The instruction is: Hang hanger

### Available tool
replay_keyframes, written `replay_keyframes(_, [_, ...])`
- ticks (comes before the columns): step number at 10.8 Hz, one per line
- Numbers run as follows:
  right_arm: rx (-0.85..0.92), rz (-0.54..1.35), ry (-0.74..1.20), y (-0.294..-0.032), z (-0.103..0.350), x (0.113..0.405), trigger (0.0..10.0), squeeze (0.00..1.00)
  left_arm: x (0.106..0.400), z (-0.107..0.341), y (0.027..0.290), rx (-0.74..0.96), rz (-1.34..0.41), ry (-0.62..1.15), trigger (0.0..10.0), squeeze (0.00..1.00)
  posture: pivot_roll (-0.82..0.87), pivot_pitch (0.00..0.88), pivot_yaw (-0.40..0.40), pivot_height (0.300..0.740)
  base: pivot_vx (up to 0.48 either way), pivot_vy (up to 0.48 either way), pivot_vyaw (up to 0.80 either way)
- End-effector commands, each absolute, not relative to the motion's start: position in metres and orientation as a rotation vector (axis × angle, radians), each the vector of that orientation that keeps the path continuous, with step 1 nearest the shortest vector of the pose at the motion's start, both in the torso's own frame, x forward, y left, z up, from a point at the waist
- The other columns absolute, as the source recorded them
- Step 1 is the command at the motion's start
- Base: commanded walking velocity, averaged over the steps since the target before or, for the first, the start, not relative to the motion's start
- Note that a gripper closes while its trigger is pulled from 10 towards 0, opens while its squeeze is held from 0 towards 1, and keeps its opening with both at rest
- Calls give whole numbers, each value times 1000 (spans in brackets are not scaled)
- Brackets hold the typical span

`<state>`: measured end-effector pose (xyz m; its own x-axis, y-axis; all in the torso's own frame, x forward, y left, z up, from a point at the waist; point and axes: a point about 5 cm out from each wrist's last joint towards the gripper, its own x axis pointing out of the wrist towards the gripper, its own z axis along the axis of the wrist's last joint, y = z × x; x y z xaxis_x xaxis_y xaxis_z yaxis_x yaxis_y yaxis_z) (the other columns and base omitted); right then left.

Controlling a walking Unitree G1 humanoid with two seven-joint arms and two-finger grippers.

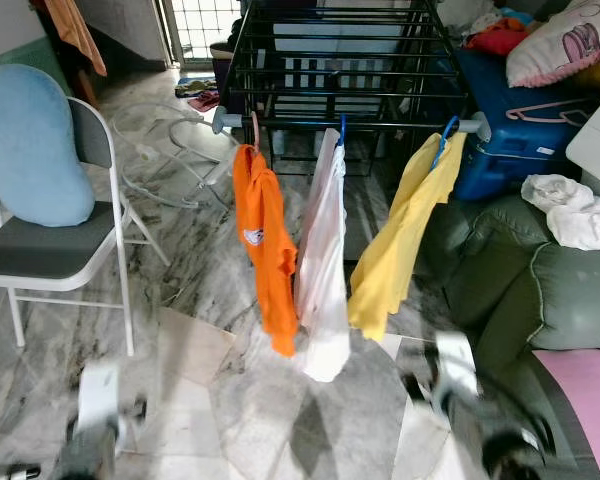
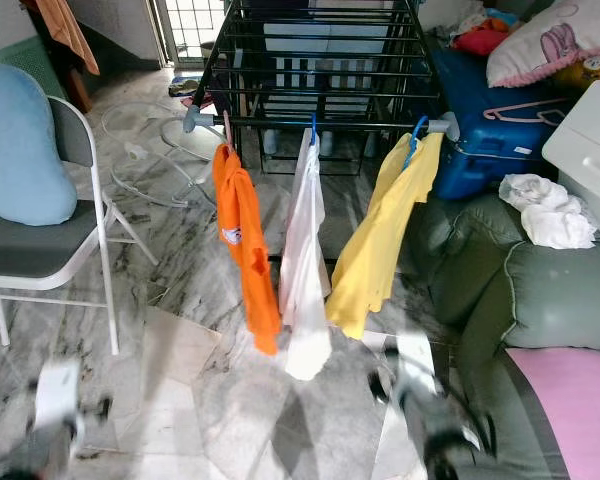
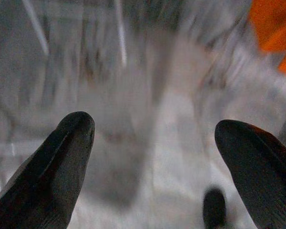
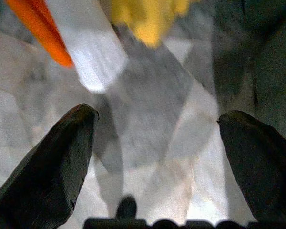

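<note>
A grey folding chair (image 1: 55,250) stands at the left on the marble floor (image 1: 200,260), a pale blue cushion (image 1: 30,145) propped against its backrest. Near the bottom left, the robot's left gripper (image 3: 150,138) hangs low over the floor, blurred in the head views; its fingers (image 3: 62,162) are spread wide apart and hold nothing. At centre, a black drying rack (image 1: 330,60) carries three garments along its near rail: an orange shirt (image 1: 265,250) on a pink hanger (image 1: 254,128) at the left, a white garment (image 1: 322,280) on a blue hanger (image 1: 341,130) in the middle, and a yellow shirt (image 1: 400,240) on another blue hanger (image 1: 447,132) at the right. All three hang close together, their hems well above the floor. Near the bottom right, the right gripper (image 4: 157,143) is also low and blurred, its fingers (image 4: 57,157) likewise parted and empty, with the hems of the three garments beyond it. Further right, a blue suitcase (image 1: 515,140) lies behind a dark green sofa (image 1: 520,290); a loose pink hanger (image 1: 555,108) rests on top of the suitcase, and a crumpled white cloth (image 1: 575,210) lies on the sofa's arm. A pink-trimmed pillow (image 1: 570,40) sits at the far right.
</note>
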<state>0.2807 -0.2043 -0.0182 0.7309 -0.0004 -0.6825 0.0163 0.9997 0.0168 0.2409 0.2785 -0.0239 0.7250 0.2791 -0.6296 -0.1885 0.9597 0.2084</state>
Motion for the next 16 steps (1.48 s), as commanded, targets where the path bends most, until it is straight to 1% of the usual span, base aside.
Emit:
replay_keyframes(1, [-66,15,636,-208,8,306,10000,0,270,1,275,213,152,590,10000,0,13,0,6,740,0,0,0])
replay_keyframes(2, [-144,11,606,-210,15,313,10000,0,278,8,270,233,105,552,10000,0,12,0,7,740,0,0,0])
replay_keyframes(3, [-116,52,457,-202,45,337,10000,0,304,34,255,217,-10,412,10000,0,12,0,17,740,0,0,0])
replay_keyframes(4, [-170,128,417,-192,58,347,10000,0,314,46,247,255,-53,348,10000,0,13,0,19,740,0,0,0])
replay_keyframes(5, [-234,186,392,-183,66,353,10000,0,316,50,237,287,-112,306,10000,0,14,0,17,740,0,0,0])
replay_keyframes(6, [-349,275,344,-171,71,356,10000,0,311,55,223,308,-223,218,10000,0,19,0,14,740,0,0,0])
replay_keyframes(7, [-403,347,346,-163,64,351,10000,0,302,62,214,259,-259,135,10000,0,27,0,12,740,0,0,0])
replay_keyframes(8, [-403,366,339,-158,59,347,10000,0,286,66,208,220,-141,78,10000,0,36,0,8,740,0,0,0])
replay_keyframes(9, [-347,322,292,-157,61,345,10000,0,263,65,197,177,-135,69,10000,0,40,0,4,740,0,0,0])
replay_keyframes(10, [-337,301,219,-158,62,341,10000,0,239,60,188,100,-107,92,10000,0,38,0,2,740,0,0,0])
replay_keyframes(11, [-333,286,152,-166,65,332,10000,0,220,55,184,44,-57,137,10000,0,33,0,0,740,0,0,0])
replay_keyframes(12, [-262,205,138,-178,68,324,10000,0,207,58,185,58,-20,132,10000,0,30,0,-4,740,0,0,0])
replay_keyframes(13, [-218,119,154,-189,68,318,10000,0,202,57,189,64,17,150,10000,0,28,0,-12,740,0,0,0])
replay_keyframes(14, [-225,47,143,-200,73,312,10000,0,200,66,186,132,-63,146,10000,0,18,0,-17,740,0,0,0])
replay_keyframes(15, [-235,-9,124,-206,79,308,10000,0,204,71,183,143,-128,158,10000,0,16,0,-23,740,0,0,0])
replay_keyframes(16, [-170,-37,121,-212,84,301,10000,0,211,76,177,173,-248,160,10000,0,-4,0,-1,740,0,0,0])
